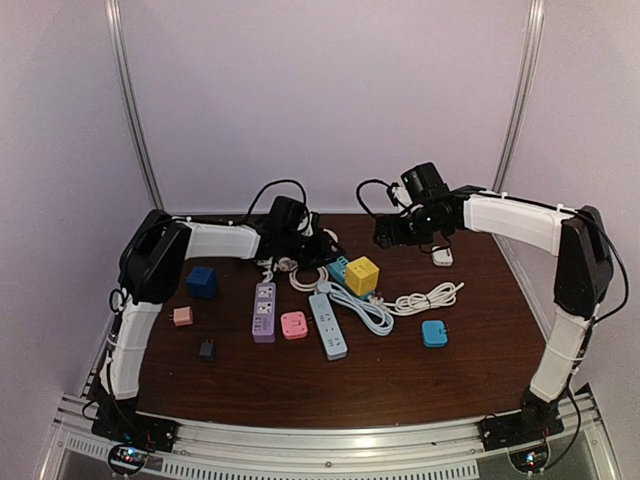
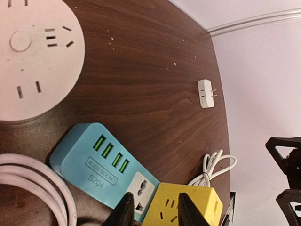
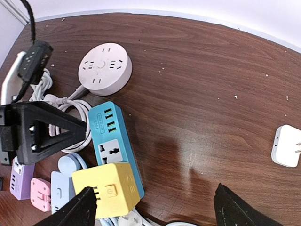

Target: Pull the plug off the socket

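As things stand: a small white plug (image 3: 286, 147) lies loose on the brown worktop (image 3: 202, 94), its two pins bare and in no socket. If this is the plug meant, the pull looks done.
Possibly left to do: a yellow cube adapter (image 3: 106, 186) sits at one end of a blue power strip (image 3: 110, 129). Whether it is plugged into the strip cannot be told. The strip's one visible mains socket has nothing in it.
Left fingers (image 2: 123, 212): partly apart with a narrow gap, holding nothing. They hang low by the end of the blue power strip farther from the yellow cube adapter.
Right fingers (image 3: 77, 209): spread wide, holding nothing, and apparently raised above the worktop.
White plug relative to the fingers: well apart from the left fingers, toward the right side of the worktop. It lies off to the right of the right fingers, outside their gap and untouched.
Yellow cube adapter relative to the fingers: just beside one of the right fingers in the wrist view.
Also present: a round white socket (image 3: 104, 68) beyond the strip, with no plug in it.
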You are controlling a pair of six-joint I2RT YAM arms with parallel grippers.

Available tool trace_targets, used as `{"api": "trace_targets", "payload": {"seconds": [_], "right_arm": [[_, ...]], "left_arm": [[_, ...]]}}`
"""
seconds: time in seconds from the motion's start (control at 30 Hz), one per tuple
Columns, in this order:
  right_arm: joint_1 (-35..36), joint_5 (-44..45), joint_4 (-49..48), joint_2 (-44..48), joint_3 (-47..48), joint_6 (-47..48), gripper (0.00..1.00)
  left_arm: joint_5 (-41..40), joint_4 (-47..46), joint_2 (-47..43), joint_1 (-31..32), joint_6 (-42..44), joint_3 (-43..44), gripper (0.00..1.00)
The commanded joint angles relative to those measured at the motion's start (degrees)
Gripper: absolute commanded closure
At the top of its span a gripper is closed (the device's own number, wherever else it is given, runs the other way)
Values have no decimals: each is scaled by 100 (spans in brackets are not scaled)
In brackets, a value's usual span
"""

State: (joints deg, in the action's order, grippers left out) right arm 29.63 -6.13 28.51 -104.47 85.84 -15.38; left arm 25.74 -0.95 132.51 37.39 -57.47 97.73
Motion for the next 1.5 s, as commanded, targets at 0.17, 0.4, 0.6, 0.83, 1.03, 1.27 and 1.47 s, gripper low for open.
{"api": "trace_targets", "payload": {"seconds": [0.17, 0.4, 0.6, 0.83, 1.03, 1.27, 1.47], "right_arm": [[340, -95, 150, 29, 73, 398, 12], [455, -132, 338, -242, 220, 713, 9], [531, -202, 410, -545, 354, 940, 4], [607, -272, 481, -808, 451, 1027, 3], [725, -242, 484, -876, 410, 1067, 5], [762, -192, 503, -933, 409, 1054, 11], [784, -200, 541, -951, 451, 1028, 22]], "left_arm": [[322, -492, 572, 14, -511, 602, 86], [315, -336, 767, 14, -670, 609, 98], [214, -42, 777, 14, -642, 582, 100], [80, 361, 785, 14, -631, 576, 100], [13, 498, 794, 14, -603, 595, 100], [-44, 659, 803, 14, -530, 637, 99], [-51, 694, 803, 14, -521, 609, 99]]}}
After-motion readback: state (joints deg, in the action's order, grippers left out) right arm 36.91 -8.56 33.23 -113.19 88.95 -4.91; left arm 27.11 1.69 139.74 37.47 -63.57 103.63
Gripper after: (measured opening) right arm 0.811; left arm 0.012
